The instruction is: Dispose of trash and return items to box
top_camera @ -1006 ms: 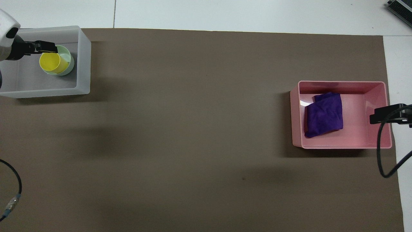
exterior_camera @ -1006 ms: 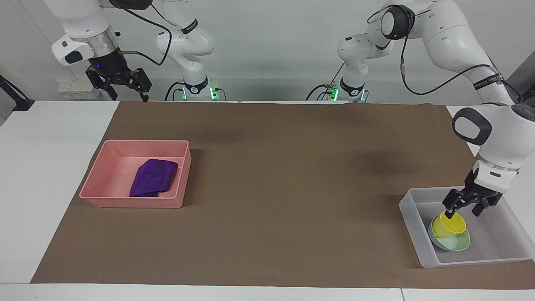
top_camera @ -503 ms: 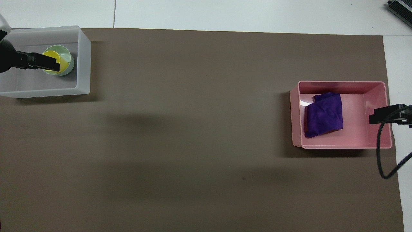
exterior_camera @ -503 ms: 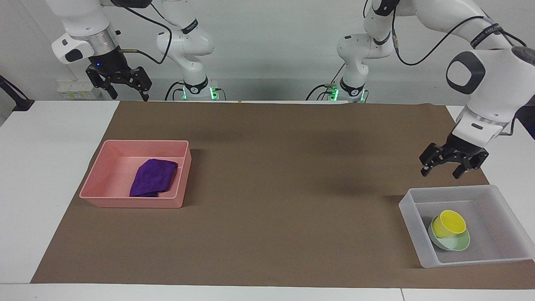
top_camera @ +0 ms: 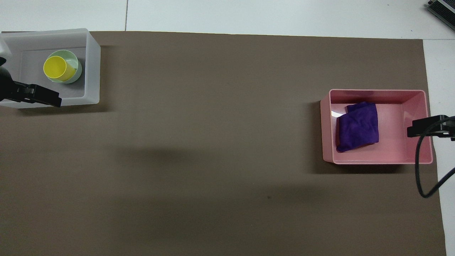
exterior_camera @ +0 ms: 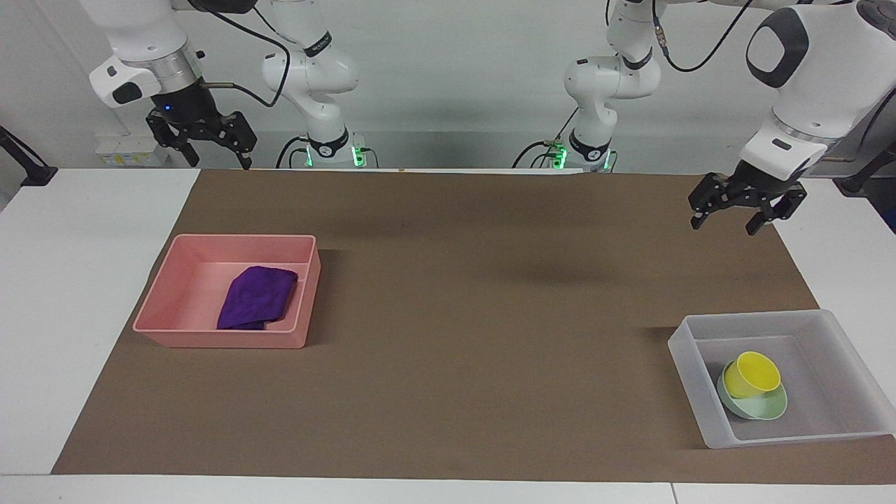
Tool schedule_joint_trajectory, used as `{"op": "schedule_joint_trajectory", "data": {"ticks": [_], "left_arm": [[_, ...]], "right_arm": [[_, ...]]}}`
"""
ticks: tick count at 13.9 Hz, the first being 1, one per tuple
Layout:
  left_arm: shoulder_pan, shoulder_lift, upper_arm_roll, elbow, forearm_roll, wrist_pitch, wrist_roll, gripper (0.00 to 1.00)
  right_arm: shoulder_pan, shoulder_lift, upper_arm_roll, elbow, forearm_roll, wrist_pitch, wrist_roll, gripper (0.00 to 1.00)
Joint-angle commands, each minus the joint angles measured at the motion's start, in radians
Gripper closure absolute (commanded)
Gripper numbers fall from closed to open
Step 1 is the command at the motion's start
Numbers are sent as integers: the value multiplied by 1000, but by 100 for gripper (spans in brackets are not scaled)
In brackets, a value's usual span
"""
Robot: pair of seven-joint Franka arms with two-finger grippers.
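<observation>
The yellow cup (exterior_camera: 752,372) (top_camera: 58,68) sits tilted in the mint-green bowl (exterior_camera: 763,407) (top_camera: 75,63), both inside the translucent box (exterior_camera: 833,329) (top_camera: 93,67) at the left arm's end of the table. The purple cloth (exterior_camera: 255,297) (top_camera: 357,126) lies in the pink tray (exterior_camera: 189,280) (top_camera: 394,156) at the right arm's end. My left gripper (exterior_camera: 728,215) (top_camera: 53,101) is open and empty, raised high over the brown mat. My right gripper (exterior_camera: 210,154) (top_camera: 414,131) is open and empty, held high at the mat's edge by the pink tray.
A brown mat (exterior_camera: 448,315) (top_camera: 213,142) covers most of the white table (exterior_camera: 63,280). A black cable (top_camera: 423,174) hangs from the right arm by the pink tray. The two arm bases (exterior_camera: 455,154) stand at the robots' edge of the table.
My left gripper let go of the yellow cup in the bowl, then rose out of the box and drew back toward the robots. The right arm has barely moved.
</observation>
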Motion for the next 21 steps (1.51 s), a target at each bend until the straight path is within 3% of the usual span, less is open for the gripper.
{"op": "schedule_joint_trajectory", "data": {"ticks": [1, 7, 21], "left_arm": [[-15, -70, 17, -79, 18, -20, 9, 0], [-51, -116, 26, -148, 18, -15, -40, 0], [-40, -108, 57, -143, 19, 2, -43, 0]], "right_arm": [[-14, -20, 3, -22, 19, 5, -31, 0], [-12, -30, 2, -40, 19, -3, -25, 0], [-11, -32, 2, -42, 19, 2, -28, 0]]}}
